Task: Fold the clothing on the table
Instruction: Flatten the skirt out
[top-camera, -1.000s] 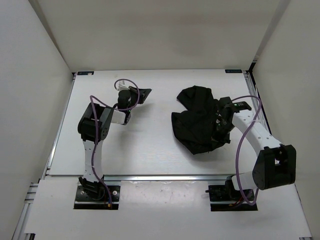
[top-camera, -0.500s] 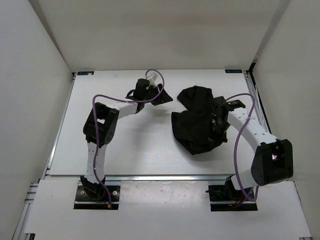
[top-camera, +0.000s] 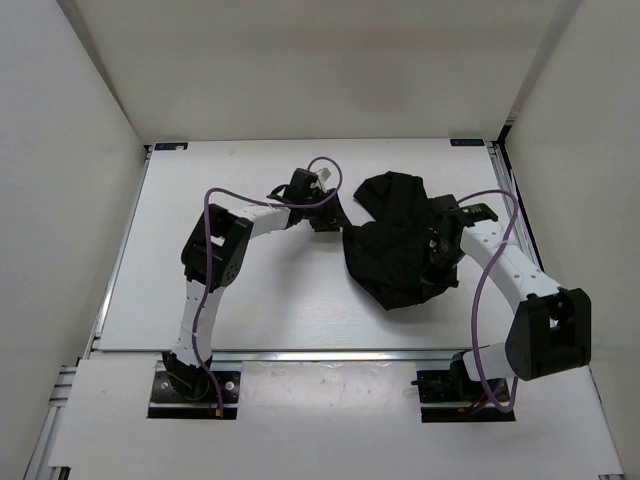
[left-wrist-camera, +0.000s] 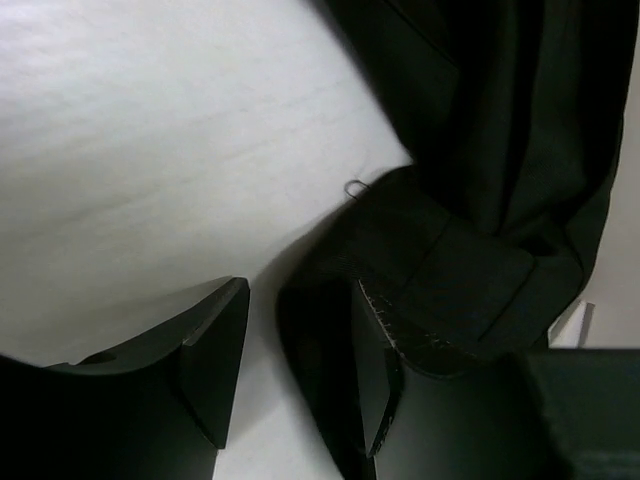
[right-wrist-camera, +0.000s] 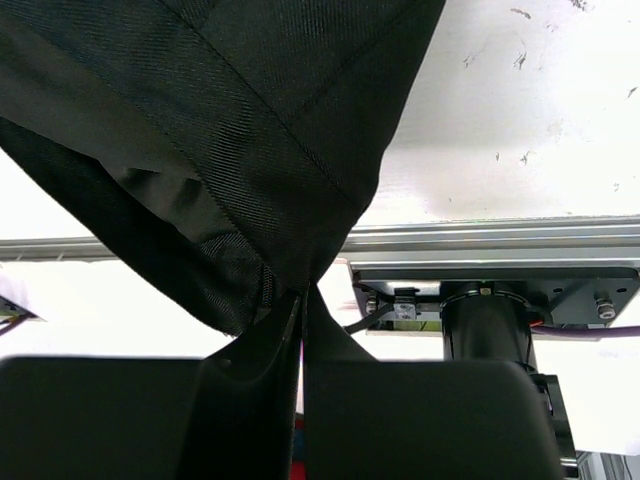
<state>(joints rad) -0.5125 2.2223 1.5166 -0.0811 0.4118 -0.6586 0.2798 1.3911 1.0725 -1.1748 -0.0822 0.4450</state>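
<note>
Two robot grippers at a crumpled black garment on a white table.
The right gripper has its jaws pressed together on a fold of the clothing, which spreads away from the pinch. The left gripper is partly open and holds nothing. The garment's hem reaches one finger, with the rest heaped beyond and bare table beside it.
</note>
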